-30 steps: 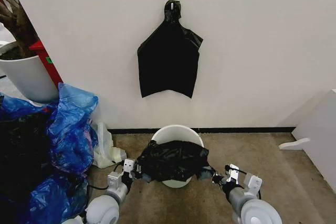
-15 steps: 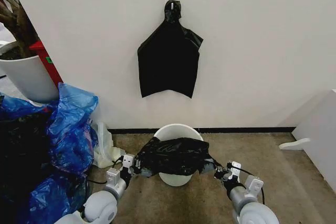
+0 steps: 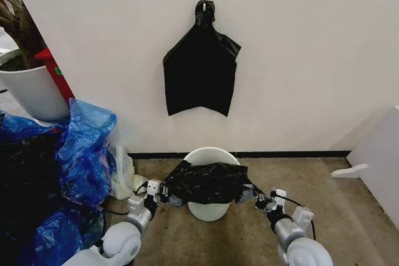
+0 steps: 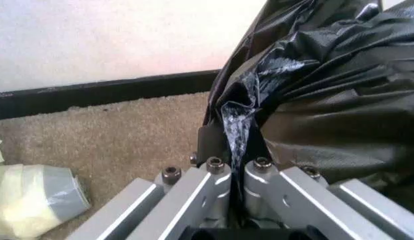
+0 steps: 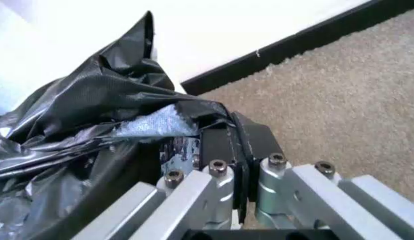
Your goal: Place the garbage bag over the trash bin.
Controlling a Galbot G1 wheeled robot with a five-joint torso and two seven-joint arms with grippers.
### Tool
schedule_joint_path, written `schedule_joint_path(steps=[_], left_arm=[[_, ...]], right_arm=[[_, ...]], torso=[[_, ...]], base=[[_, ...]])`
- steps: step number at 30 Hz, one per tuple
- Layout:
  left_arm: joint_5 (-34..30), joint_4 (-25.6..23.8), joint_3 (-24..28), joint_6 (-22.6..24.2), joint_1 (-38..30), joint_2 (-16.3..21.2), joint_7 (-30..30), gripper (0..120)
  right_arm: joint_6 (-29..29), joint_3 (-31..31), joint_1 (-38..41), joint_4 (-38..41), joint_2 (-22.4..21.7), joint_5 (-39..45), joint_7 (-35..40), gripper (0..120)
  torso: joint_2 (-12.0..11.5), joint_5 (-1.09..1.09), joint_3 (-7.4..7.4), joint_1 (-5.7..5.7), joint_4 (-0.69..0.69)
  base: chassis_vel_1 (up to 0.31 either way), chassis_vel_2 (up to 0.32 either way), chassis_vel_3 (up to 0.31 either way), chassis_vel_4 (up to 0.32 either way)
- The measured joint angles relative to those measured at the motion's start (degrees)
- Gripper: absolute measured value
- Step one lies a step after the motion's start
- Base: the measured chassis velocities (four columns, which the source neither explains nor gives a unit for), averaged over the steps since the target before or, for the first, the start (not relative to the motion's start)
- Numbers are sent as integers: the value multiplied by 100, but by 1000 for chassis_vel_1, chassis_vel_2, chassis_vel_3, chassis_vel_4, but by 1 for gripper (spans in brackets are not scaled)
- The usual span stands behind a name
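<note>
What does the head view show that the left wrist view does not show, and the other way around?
Only the head view shows the trash bin, the right hand shut on the bag's far end, a second black bag on the wall hook and the blue bags. Only the left wrist view shows the pinch closely: a fold of plastic clamped between the left hand fingers. Both show the garbage bag, the carpet and the black baseboard.

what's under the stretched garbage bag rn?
The trash bin: its back rim and lower front wall show past the garbage bag, held stretched by the left gripper and right gripper. The bin's front rim and most of its inside are covered.
</note>
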Motion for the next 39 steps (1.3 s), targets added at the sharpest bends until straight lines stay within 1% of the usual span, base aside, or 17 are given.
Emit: schedule_joint_path(steps=[7, 13, 20, 24, 26, 27, 28, 29, 32, 33, 34, 35, 36, 37, 38, 39], left_arm=[[-95, 68, 54, 34, -108, -71, 23, 0], [-94, -3, 19, 36, -45, -49, 45, 0], [-107, 24, -42, 41, -50, -51, 72, 0], [-248, 96, -147, 83, -172, -167, 40, 0], [-258, 124, -167, 116, -191, -201, 35, 0], [-240, 130, -168, 122, -182, -222, 32, 1], [-240, 130, -168, 122, -182, -222, 32, 1], [-203, 77, -168, 129, -101, -232, 29, 8], [-14, -66, -228, 130, 193, -205, 93, 19], [63, -93, -262, 133, 258, -187, 100, 22], [63, -93, -262, 133, 258, -187, 100, 22], [114, -146, -293, 143, 306, -165, 100, 28], [192, -229, -365, 141, 364, -141, 111, 33], [232, -267, -403, 133, 389, -131, 124, 36], [348, -346, -484, 87, 446, -109, 132, 41], [395, -394, -522, 69, 475, -92, 136, 43]], right_arm=[[114, 61, 137, -323, 57, -84, -604, 0], [128, 90, 184, -340, 125, -93, -778, 0], [88, 109, 239, -378, 161, -89, -799, 0], [13, 143, 266, -397, 182, -84, -843, 0], [-25, 159, 262, -402, 192, -84, -884, 5], [-45, 164, 263, -410, 202, -90, -906, 10], [-45, 164, 263, -410, 202, -90, -906, 10], [-52, 164, 236, -400, 203, -101, -907, 15], [-69, 197, 79, -230, 178, -121, -912, 28], [-80, 220, 38, -178, 167, -146, -924, 32], [-80, 220, 38, -178, 167, -146, -924, 32], [-85, 240, 6, -119, 154, -168, -927, 35], [-97, 268, -38, -5, 125, -179, -892, 41], [-106, 281, -59, 59, 111, -187, -850, 43], [-136, 311, -120, 218, 77, -220, -737, 49], [-160, 330, -157, 298, 59, -240, -671, 52]], torso=[[0, -1, 0, 0, 0], [0, -1, 0, 0, 0], [0, -1, 0, 0, 0], [0, -1, 0, 0, -1], [0, -1, 0, 0, -1], [0, -1, 0, 0, -1], [0, -1, 0, 0, -1], [0, 0, 0, 0, 0], [0, -1, 0, 0, 0], [0, -1, -1, 0, 1], [0, -1, -1, 0, 1], [0, -1, -1, 0, 1], [0, 0, -1, 0, 0], [0, -1, -1, 0, 0], [0, -1, -1, 0, 0], [0, -1, -1, 0, 0]], base=[[0, 0, 0, 0], [0, 0, 0, 0], [0, 0, 0, 0], [0, 0, 0, 0], [0, 0, 0, 0], [0, 0, 0, 0], [0, 0, 0, 0], [0, 0, 0, 0], [0, 0, 0, 0], [0, 0, 0, 0], [0, 0, 0, 0], [0, 0, 0, 0], [0, 0, 0, 0], [0, 0, 0, 0], [0, 0, 0, 0], [0, 0, 0, 0]])
